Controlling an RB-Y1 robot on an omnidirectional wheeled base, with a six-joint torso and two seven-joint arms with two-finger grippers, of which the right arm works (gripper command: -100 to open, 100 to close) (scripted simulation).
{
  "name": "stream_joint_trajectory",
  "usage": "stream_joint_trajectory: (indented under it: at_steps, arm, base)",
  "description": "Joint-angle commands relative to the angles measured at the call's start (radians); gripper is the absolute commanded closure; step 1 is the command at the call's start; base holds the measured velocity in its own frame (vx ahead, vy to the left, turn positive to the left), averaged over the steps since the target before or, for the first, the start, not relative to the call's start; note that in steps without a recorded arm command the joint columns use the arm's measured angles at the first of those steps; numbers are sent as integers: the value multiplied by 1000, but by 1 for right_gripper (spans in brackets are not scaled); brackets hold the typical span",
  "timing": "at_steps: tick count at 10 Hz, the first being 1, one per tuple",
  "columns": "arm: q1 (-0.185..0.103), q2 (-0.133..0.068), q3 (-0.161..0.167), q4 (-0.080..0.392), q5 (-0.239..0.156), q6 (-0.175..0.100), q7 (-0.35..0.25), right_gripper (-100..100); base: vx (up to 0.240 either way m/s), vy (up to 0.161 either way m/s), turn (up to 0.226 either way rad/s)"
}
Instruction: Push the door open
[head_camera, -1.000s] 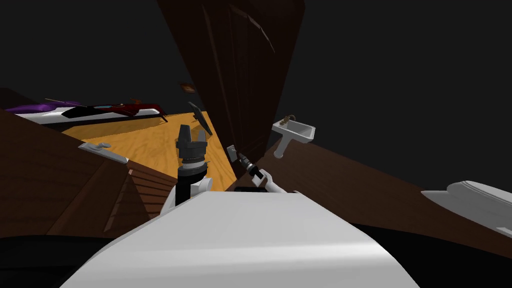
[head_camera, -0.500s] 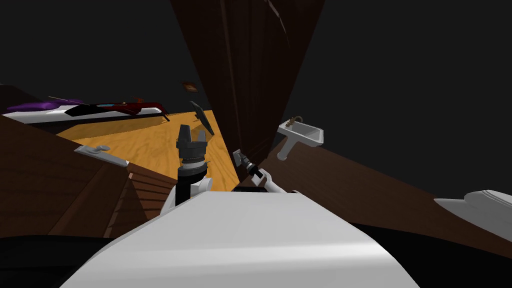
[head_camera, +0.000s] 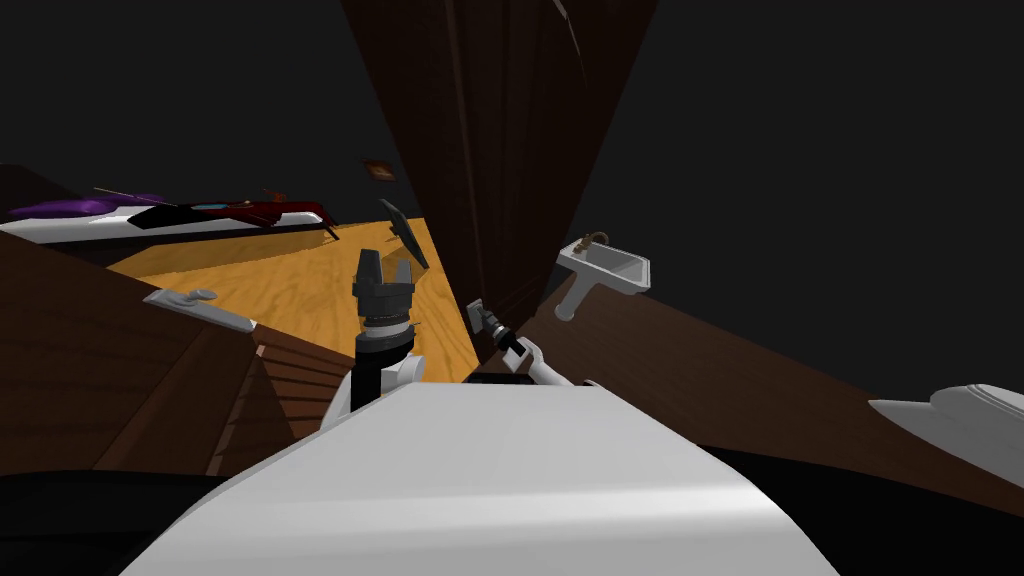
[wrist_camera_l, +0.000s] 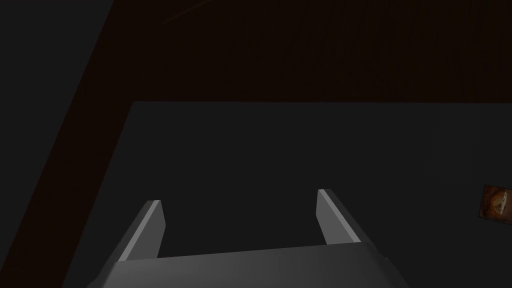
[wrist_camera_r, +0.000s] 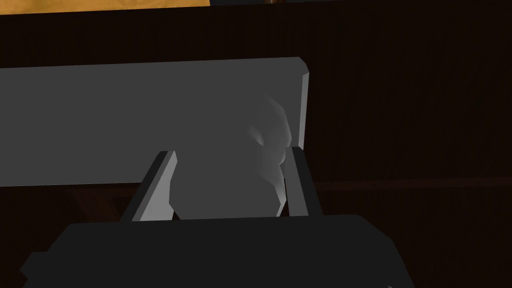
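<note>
The tall dark brown door (head_camera: 500, 150) stands ajar at twelve o'clock. Low on it, near six o'clock, the right gripper (wrist_camera_r: 230, 160) is clenched on the rounded grey handle (wrist_camera_r: 225, 190) of a flat grey plate (wrist_camera_r: 125, 120). At that gripper's ten o'clock, the left gripper (head_camera: 383, 262) hangs with its fingers spread, holding nothing.

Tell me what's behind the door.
Left of the door, orange floor and a bed; right of it, a white sink. Anything directly behind the panel is covered.
</note>
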Motion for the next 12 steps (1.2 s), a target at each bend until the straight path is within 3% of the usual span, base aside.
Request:
stream_joint_trajectory:
  at_steps: [1,3,12]
  arm:
    - [4,-3,1,1,0,-1,-1,100]
    - [12,-4,-7,-8,15,2,-5,100]
    - [78,-13,-49,-54,103,14,-30,100]
  base:
    - [0,0,0]
    - [33,50,-41]
    - [96,159,-107]
